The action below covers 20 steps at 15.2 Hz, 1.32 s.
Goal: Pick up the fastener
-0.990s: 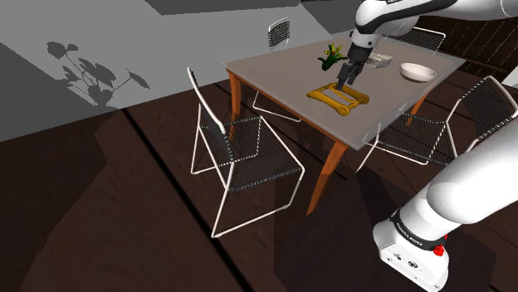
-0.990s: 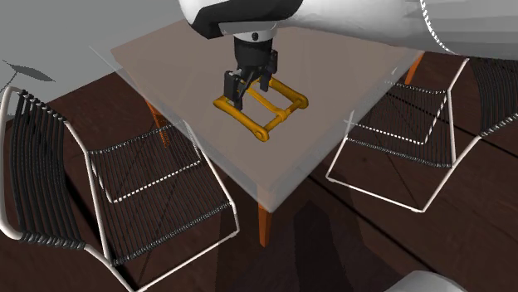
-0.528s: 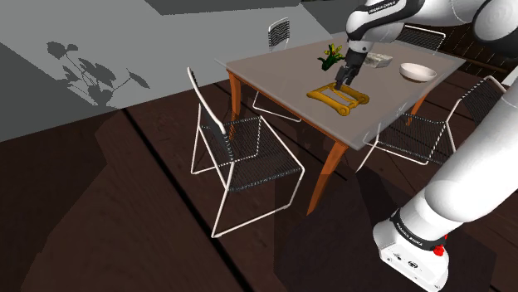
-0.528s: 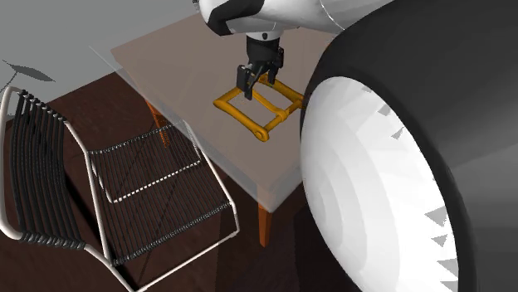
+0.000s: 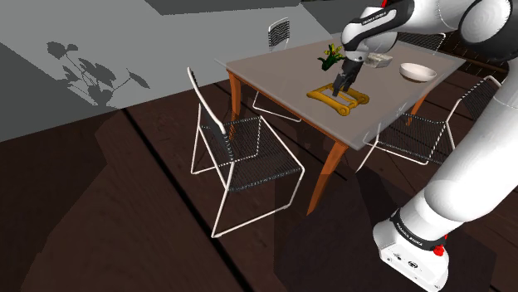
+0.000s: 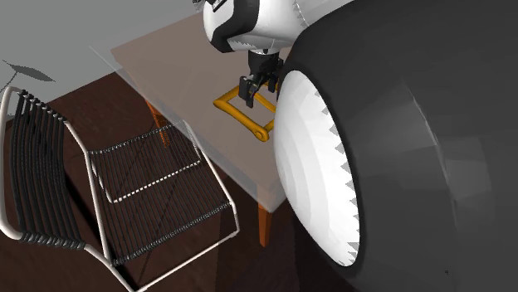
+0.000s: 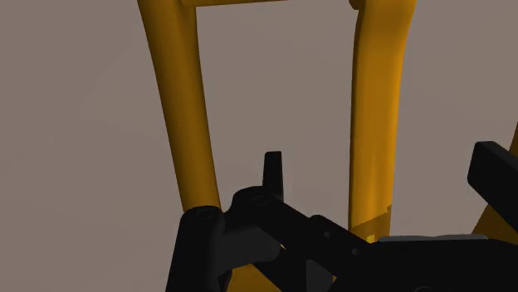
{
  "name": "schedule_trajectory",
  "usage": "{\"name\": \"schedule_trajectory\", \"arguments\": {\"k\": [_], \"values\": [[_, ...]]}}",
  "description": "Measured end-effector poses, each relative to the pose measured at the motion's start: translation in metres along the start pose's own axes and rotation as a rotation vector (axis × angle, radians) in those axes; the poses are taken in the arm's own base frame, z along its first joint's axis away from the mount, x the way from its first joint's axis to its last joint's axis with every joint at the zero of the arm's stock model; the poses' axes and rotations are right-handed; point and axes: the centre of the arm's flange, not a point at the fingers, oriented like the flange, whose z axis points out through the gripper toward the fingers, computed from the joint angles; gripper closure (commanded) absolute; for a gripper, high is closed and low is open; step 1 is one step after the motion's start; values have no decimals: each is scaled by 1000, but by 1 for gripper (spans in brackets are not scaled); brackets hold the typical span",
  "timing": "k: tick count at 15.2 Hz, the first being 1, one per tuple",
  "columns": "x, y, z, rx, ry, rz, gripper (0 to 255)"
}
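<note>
The fastener (image 5: 326, 96) is an orange-yellow frame of two long bars joined by crossbars, lying flat on the grey tabletop (image 5: 282, 79). My black gripper (image 5: 340, 86) stands straight down over its middle, low against it. In the second exterior view the gripper (image 6: 251, 96) meets the fastener (image 6: 235, 114) near the table (image 6: 166, 58) edge, and the arm hides the frame's far part. In the wrist view the gripper (image 7: 386, 176) is open. One bar of the fastener (image 7: 375, 108) runs between the fingers without touching them; the other bar lies outside the left finger.
A white bowl (image 5: 417, 72), a small pale dish (image 5: 380, 60) and a yellow-green plant (image 5: 332, 56) stand behind the fastener. Wire chairs (image 5: 241, 153) (image 5: 419, 133) (image 5: 280, 33) ring the table. A big arm link (image 6: 398, 141) blocks the second exterior view's right half.
The gripper has come down closer onto the fastener's middle. The arm's upper links have swung forward and now cover the right half of the second exterior view.
</note>
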Motion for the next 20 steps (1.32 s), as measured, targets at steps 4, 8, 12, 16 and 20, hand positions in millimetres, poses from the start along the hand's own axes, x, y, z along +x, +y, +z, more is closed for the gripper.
{"name": "schedule_trajectory", "arguments": {"k": [4, 8, 12, 16, 20], "values": [[0, 1, 2, 0, 1, 0, 255], [0, 1, 2, 0, 1, 1, 255], [0, 1, -1, 0, 0, 0, 255], [1, 1, -19, 0, 0, 0, 255], [2, -1, -40, 0, 0, 0, 255]]}}
